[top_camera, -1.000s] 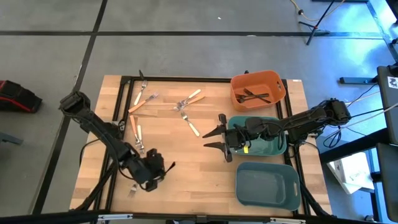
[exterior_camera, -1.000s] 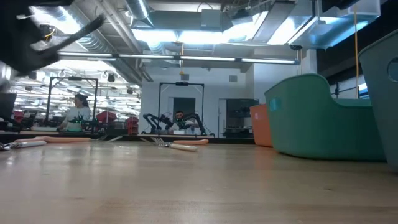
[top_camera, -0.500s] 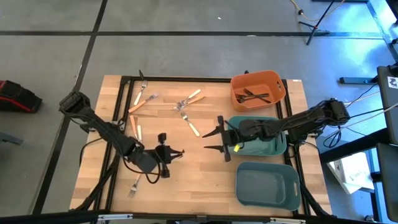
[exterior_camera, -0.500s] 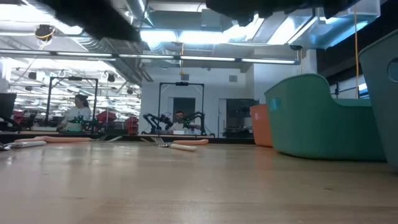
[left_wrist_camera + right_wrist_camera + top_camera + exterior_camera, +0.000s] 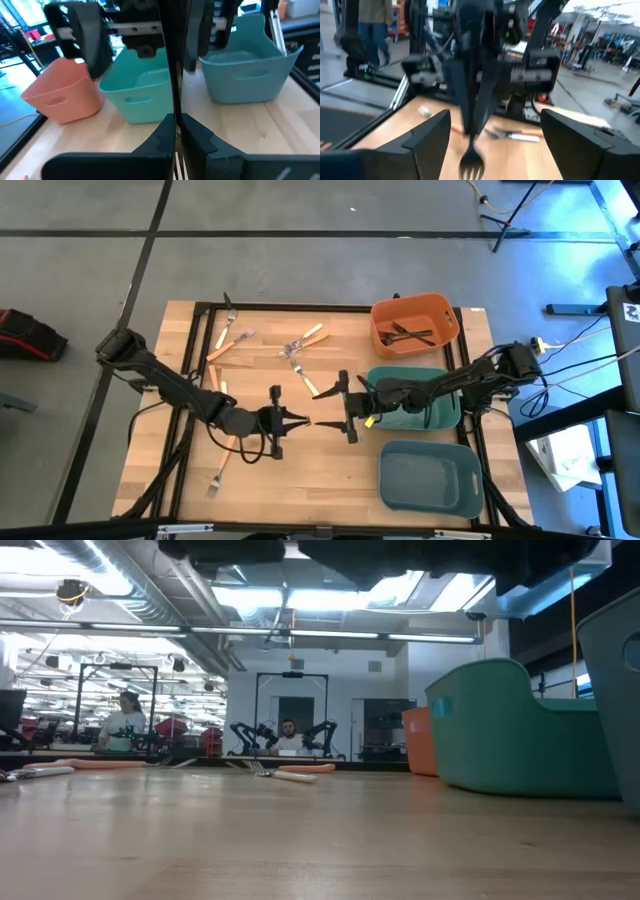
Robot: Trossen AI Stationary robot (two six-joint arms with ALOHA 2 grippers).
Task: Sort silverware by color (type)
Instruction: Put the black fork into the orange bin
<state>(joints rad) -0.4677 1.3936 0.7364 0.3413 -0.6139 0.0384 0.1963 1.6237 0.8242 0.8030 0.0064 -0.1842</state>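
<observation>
My left gripper (image 5: 297, 422) hovers over the table's middle, pointing right, shut on a black fork (image 5: 309, 422). The fork's tined head (image 5: 471, 164) hangs down toward the table; my right gripper (image 5: 324, 408) is open and faces left. Its two fingers (image 5: 427, 137) stand wide on either side of the fork's head without touching it. Orange-handled forks (image 5: 222, 340) lie flat on the far-left part of the table, and one fork (image 5: 218, 476) lies near the near-left edge. Black forks (image 5: 408, 334) lie in the orange bin. My left gripper pinches the black fork's handle (image 5: 175, 106) between its two fingers. The fingers are about level and point toward the table's right. The fork stands across their tips, handle up, lifted clear of the table, with the tined head free.
Three bins stand along the right side: an orange bin (image 5: 445, 315) at the far end, a teal bin (image 5: 452, 415) in the middle, and a grey-blue bin (image 5: 430, 490) nearest. More orange-handled forks (image 5: 306, 337) lie near the far middle. People show in the room beyond the table.
My left gripper has swung from the near-left part of the table toward the middle and turned to point right. My right gripper has moved a little left toward it and stayed open. The fork by the near-left edge has stayed where it was.
</observation>
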